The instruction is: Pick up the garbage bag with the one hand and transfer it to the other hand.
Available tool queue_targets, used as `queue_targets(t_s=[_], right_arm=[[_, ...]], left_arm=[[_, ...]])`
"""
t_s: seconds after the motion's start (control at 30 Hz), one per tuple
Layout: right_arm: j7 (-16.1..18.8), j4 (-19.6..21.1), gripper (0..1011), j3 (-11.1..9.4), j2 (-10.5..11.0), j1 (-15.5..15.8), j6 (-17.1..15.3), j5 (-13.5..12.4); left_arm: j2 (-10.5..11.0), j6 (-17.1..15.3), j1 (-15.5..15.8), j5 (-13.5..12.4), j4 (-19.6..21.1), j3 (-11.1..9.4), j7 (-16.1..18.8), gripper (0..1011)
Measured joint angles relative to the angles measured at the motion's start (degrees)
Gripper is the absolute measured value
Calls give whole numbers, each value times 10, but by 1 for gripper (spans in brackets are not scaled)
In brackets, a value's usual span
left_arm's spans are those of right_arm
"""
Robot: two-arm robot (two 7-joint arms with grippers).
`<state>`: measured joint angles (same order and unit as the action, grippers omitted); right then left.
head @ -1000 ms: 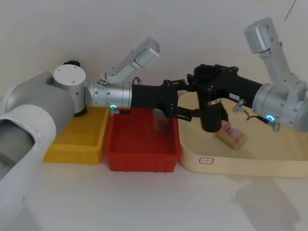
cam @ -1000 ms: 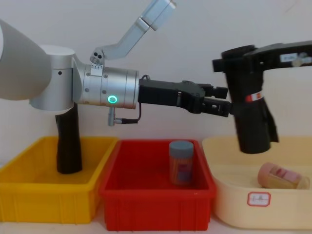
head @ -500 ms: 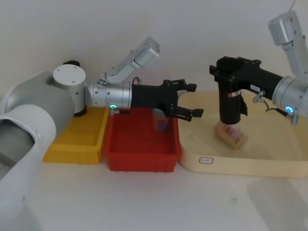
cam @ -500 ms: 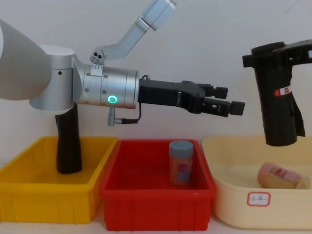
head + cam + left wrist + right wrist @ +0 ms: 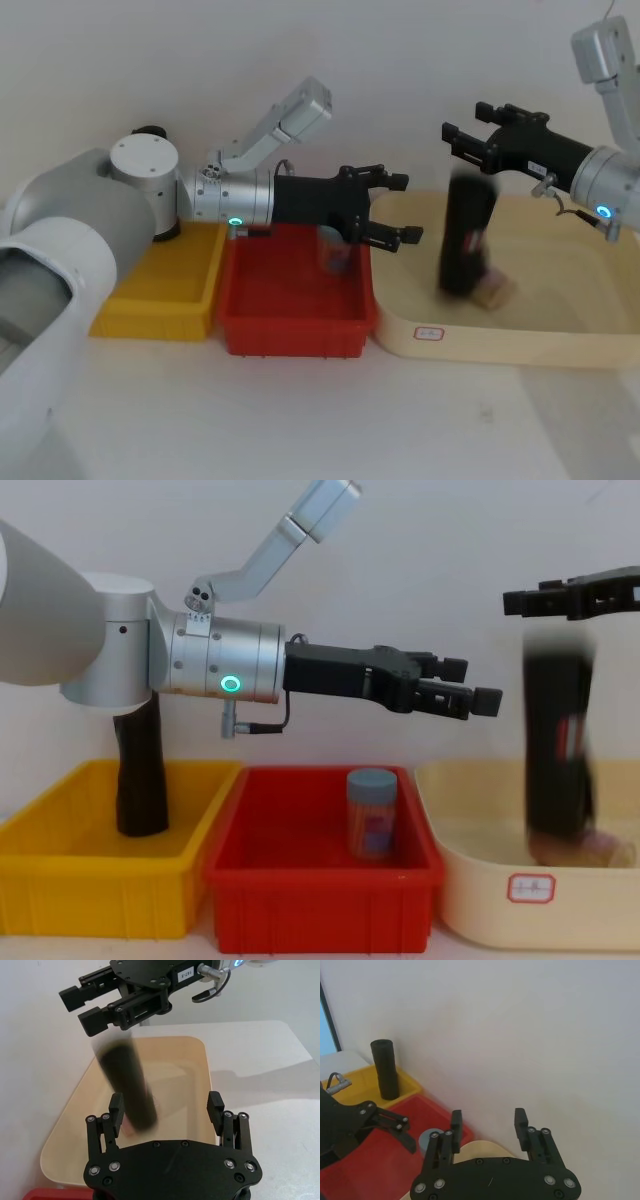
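a: over the cream tray (image 5: 500,345), what is the right gripper (image 5: 470,140) doing?

b: it hangs above the tray with its 2 fingers spread apart and nothing between them. the garbage bag (image 5: 466,236) is just below it, blurred and roughly upright, its lower end down inside the tray. in the chest view the bag (image 5: 558,746) shows a streak of red label, and its top is apart from the fingers.

a: is anything else in that tray?

b: a pinkish jar lies on its side at the bag's foot (image 5: 605,846); i cannot tell whether they touch.

a: and the left gripper (image 5: 398,210)?

b: it reaches out level above the red bin (image 5: 290,330), beside the tray's left wall, on a silver forearm with a green ring light (image 5: 231,684). its fingers stand apart, holding nothing. from the left wrist view the bag (image 5: 129,1087) is beyond those fingers (image 5: 117,1108), over the tray (image 5: 65,1135), clear of them.

a: what sits in the red bin?

b: 1 upright jar with a grey-blue lid (image 5: 371,813), below the left gripper.

a: and further from the tray?

b: a yellow bin (image 5: 80,900) touches the red bin's far side, with a slimmer black roll (image 5: 141,775) standing upright in it.
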<state>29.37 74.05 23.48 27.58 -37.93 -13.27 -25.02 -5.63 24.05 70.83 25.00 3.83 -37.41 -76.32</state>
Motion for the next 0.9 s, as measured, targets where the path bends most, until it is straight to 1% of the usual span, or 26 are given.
queue_targets(t_s=[0.03, 0.07, 0.2, 0.3, 0.5, 0.9], right_arm=[[1, -3, 611, 0, 0, -1, 2, 0], [3, -8, 666, 0, -1, -4, 4, 0], [6, -19, 762, 1, -3, -9, 10, 0], [9, -25, 868, 1, -4, -12, 14, -1], [11, -33, 1000, 2, -6, -16, 19, -1], [14, -42, 1001, 3, -8, -20, 23, -1]], left_arm=[[0, 0, 0, 0, 0, 0, 0, 1001], [0, 0, 0, 0, 0, 0, 0, 1001], [0, 0, 0, 0, 0, 0, 0, 1001], [0, 0, 0, 0, 0, 0, 0, 1001], [0, 0, 0, 0, 0, 0, 0, 1001], [0, 0, 0, 0, 0, 0, 0, 1001]])
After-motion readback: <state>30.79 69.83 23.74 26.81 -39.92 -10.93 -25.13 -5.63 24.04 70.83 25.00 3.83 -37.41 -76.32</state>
